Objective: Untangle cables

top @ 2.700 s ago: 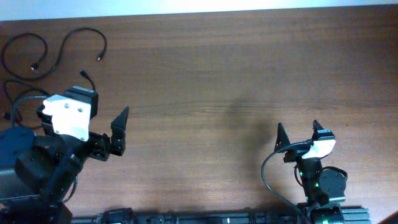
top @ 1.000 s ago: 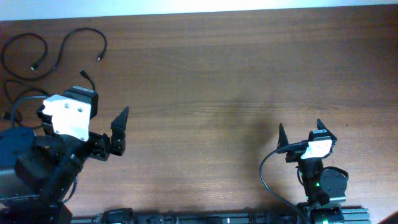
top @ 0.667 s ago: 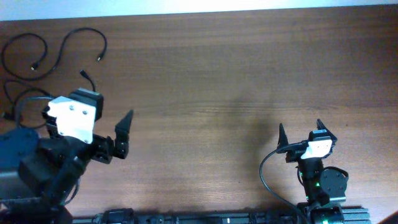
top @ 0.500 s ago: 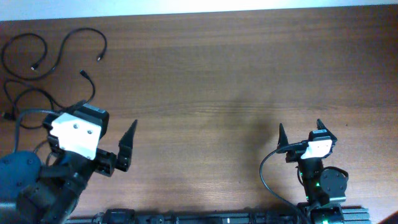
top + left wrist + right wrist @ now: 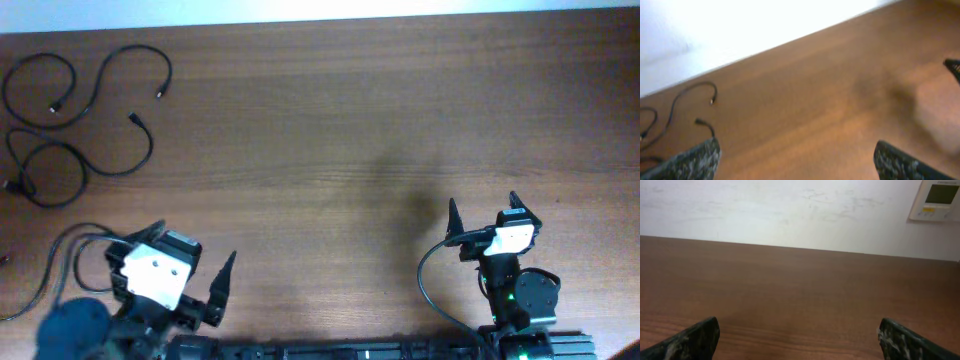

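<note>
Several thin black cables (image 5: 95,90) lie in loose loops on the wooden table's far left corner, small plugs at their ends; one more loop (image 5: 45,165) sits just below them. In the left wrist view three cable ends (image 5: 690,95) show at the left. My left gripper (image 5: 205,285) is open at the table's front left, just short of the cables, nothing between its fingers (image 5: 695,161). My right gripper (image 5: 482,212) is open near the front right over bare wood, far from the cables. Its fingers (image 5: 690,340) frame only table.
The left arm's own thicker black wire (image 5: 60,250) loops by its base. The wooden table (image 5: 350,120) stretches between the arms. Beyond the table's far edge stands a white wall (image 5: 790,210) with a small control panel (image 5: 939,199).
My left arm has drawn back from beside the cables toward the table's front edge, uncovering the lower cable loop. The right arm has stayed still.
</note>
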### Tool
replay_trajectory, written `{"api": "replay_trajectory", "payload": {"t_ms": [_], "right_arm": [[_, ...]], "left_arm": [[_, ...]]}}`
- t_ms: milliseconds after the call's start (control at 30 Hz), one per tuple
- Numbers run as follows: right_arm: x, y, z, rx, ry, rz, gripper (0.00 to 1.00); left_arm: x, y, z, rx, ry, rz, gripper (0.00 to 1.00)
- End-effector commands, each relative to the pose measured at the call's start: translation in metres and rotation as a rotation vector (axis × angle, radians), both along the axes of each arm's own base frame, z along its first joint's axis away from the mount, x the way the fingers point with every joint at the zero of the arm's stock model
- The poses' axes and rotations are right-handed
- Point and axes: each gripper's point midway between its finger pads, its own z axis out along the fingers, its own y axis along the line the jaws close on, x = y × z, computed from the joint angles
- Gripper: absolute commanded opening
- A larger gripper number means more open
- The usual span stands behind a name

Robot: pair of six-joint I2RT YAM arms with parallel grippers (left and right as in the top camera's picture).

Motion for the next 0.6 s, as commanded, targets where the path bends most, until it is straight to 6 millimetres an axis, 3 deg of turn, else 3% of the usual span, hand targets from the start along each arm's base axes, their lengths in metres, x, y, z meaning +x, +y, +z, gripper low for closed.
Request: {"api": "replay_trajectory", "payload": {"t_ms": [0,67,233,400,567], "right_arm": [[0.000,-0.003,-0.002,-0.001,0.004,-0.015,0.98],[0.000,-0.003,-0.002,-0.001,0.004,-0.015,0.98],[0.000,-0.003,-0.002,-0.001,0.004,-0.015,0.99],[0.000,-0.003,-0.002,-0.001,0.004,-0.015,0.98],[0.000,-0.003,-0.002,-0.001,0.004,-0.015,0.98]], "left_arm": [[-0.003,-0.007,-0.046,-0.031,-0.015,-0.033,0.98],[-0.005,-0.020,-0.073,-0.059,0.022,-0.104,0.98],[0.024,-0.025,-0.065,-0.071,-0.107,-0.112,0.98],[0.051,-0.029,-0.075,-0.096,-0.262,-0.112,0.98],[0.066,-0.009,-0.084,-0.206,-0.435,0.011,0.98]]}}
